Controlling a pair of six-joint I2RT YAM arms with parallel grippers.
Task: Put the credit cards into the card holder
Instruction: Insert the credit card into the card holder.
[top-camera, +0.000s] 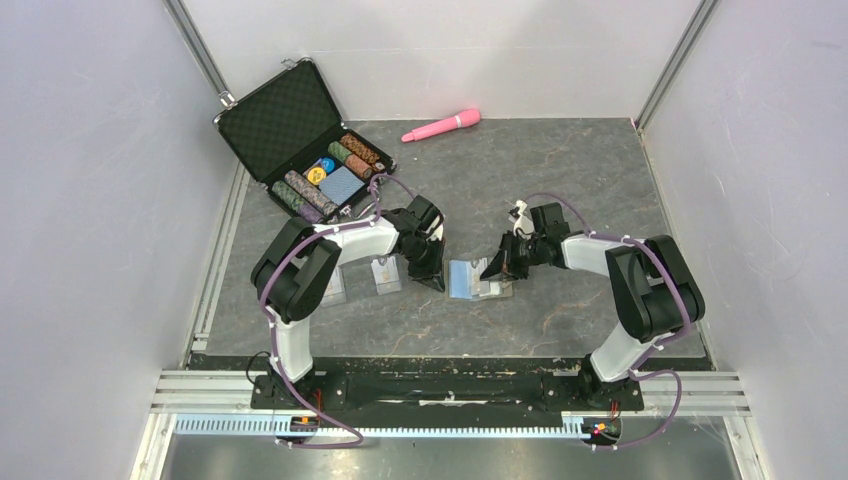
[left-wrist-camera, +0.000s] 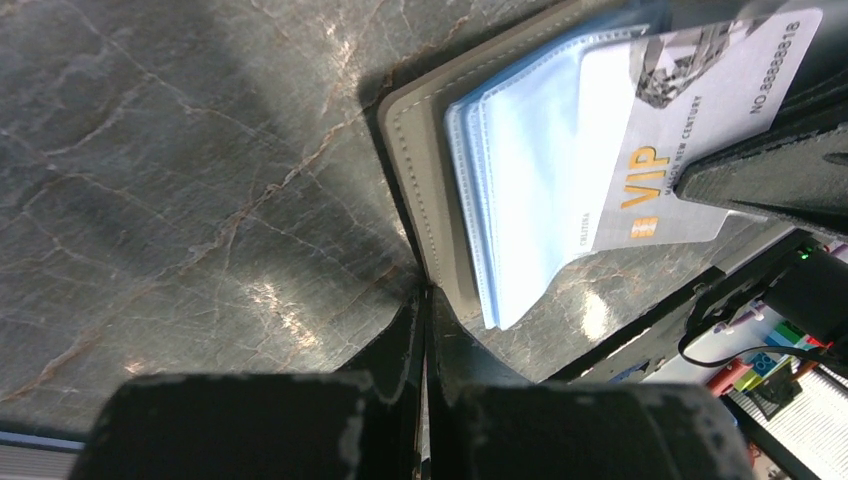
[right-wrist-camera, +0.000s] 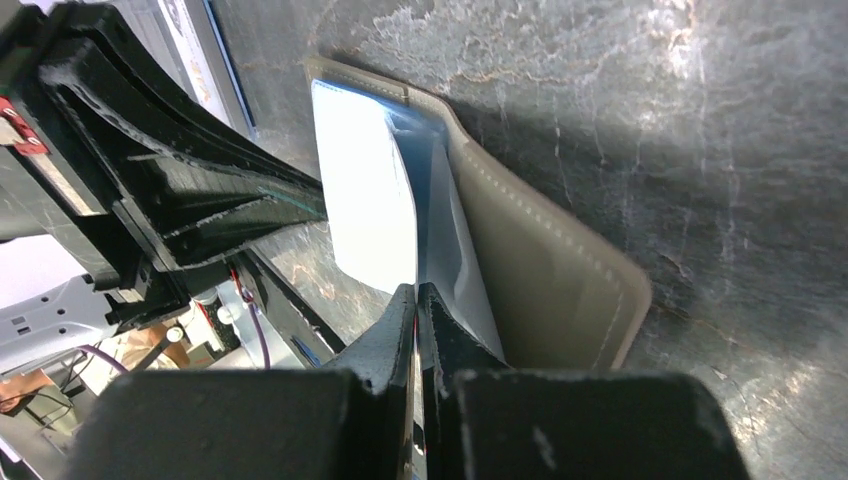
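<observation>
Where fingers pinch card, chip case behind

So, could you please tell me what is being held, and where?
The right gripper pinches a credit card by its outer edge. The left gripper is shut against the card holder's cover; whether it grips is unclear.
</observation>
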